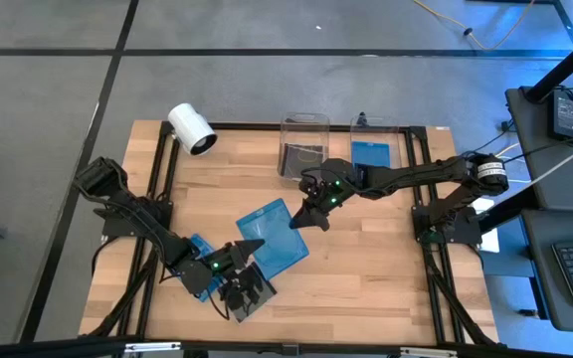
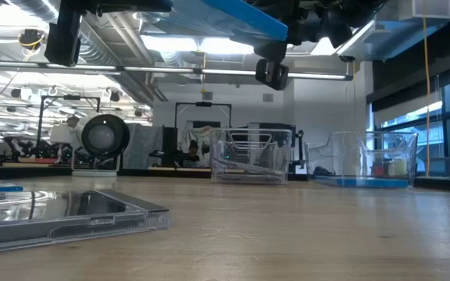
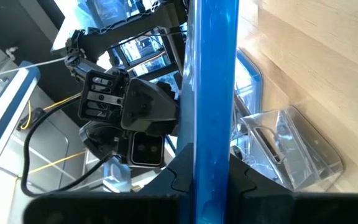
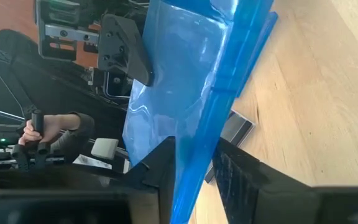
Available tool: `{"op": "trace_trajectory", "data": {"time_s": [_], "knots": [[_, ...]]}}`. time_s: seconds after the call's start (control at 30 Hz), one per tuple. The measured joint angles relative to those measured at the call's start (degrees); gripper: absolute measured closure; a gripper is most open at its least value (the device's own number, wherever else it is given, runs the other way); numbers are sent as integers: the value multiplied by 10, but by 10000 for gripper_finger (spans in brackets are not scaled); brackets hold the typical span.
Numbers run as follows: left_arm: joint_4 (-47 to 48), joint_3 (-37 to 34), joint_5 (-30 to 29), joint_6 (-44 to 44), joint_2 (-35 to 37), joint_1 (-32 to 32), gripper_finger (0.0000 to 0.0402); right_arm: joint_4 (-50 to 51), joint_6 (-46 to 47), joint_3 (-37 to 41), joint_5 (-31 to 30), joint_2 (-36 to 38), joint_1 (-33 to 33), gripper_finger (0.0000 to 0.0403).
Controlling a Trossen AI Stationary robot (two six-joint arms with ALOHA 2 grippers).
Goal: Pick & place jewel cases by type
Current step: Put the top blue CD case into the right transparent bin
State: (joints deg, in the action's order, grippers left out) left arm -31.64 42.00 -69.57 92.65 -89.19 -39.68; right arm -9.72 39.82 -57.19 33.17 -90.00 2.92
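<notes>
- A translucent blue jewel case (image 1: 272,237) is being held above the tabletop (image 1: 386,268) middle, gripped at one edge by the left claw (image 1: 249,246), with the right claw (image 1: 306,218) closing around the opposite edge.
- A dark jewel case (image 1: 250,294) is lying below.

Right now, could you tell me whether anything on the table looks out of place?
Yes: one blue jewel case hangs above the table, gripped at one end by the left gripper, with the right gripper closing around the other. Another blue case already lies in the right-hand clear bin.
</notes>
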Motion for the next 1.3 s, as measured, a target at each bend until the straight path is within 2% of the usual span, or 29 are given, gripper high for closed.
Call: {"op": "trace_trajectory", "data": {"time_s": [0.33,0.53,0.87,0.97,1.1,1.3], "knots": [[1,0,1,-3,0,0,375,-1,-11,0,1,0,0,334],[1,0,30,-17,0,-3,372,0,-11,0,6,0,-1,341],[3,0,47,-68,-1,-20,296,-5,-15,-1,5,0,-1,343],[3,0,36,-68,-1,-29,276,-4,-15,-1,4,0,-1,344],[3,0,13,-80,-1,-40,264,-3,-19,-1,1,1,-1,344],[2,-1,2,-175,16,-67,261,-1,-30,-1,12,1,17,344]]}}
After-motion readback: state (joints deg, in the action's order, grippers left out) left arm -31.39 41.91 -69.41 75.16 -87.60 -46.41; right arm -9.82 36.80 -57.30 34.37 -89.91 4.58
